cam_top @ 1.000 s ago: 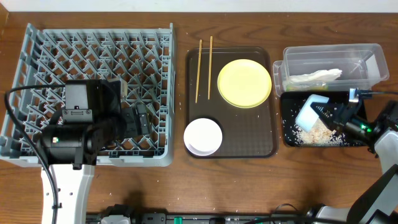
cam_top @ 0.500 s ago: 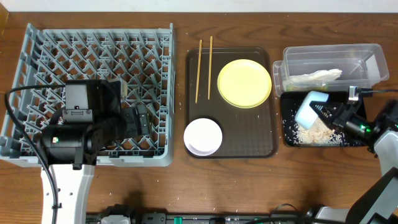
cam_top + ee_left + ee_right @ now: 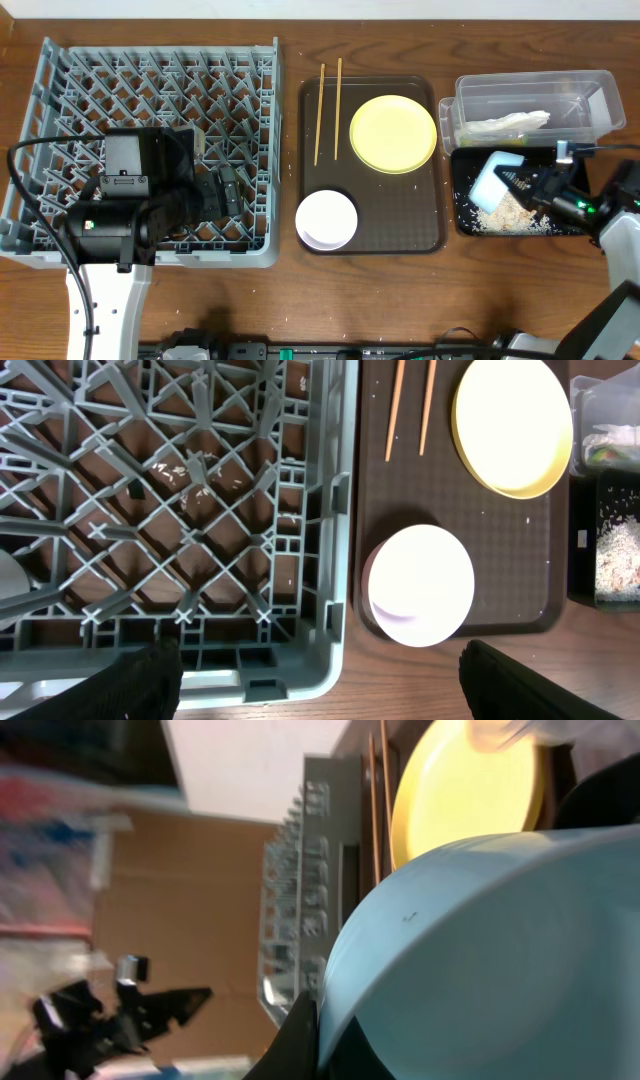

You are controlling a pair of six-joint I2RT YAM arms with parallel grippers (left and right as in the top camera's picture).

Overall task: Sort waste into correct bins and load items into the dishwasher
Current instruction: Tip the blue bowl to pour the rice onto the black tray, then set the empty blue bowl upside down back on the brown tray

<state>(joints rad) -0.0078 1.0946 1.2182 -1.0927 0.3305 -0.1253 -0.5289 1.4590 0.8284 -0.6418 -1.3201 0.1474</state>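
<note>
Far left: dish rack [image 3: 60, 80]; left gripper [image 3: 228, 192] over it, fingers apart, empty. Light blue bowl [image 3: 497, 172] tilted above black tray [image 3: 462, 222], rice [image 3: 505, 215] beneath; right gripper [image 3: 525, 185] clamped on rim from 3 o'clock. Destination dish rack at 9 o'clock, beyond brown tray [image 3: 420, 235].

At nine o'clock the dish rack [image 3: 140, 85] is showing matt plastic. At two o'clock the tub [image 3: 585, 100] is gleaming clear; the chopsticks [image 3: 338, 105] are showing bare wood.
</note>
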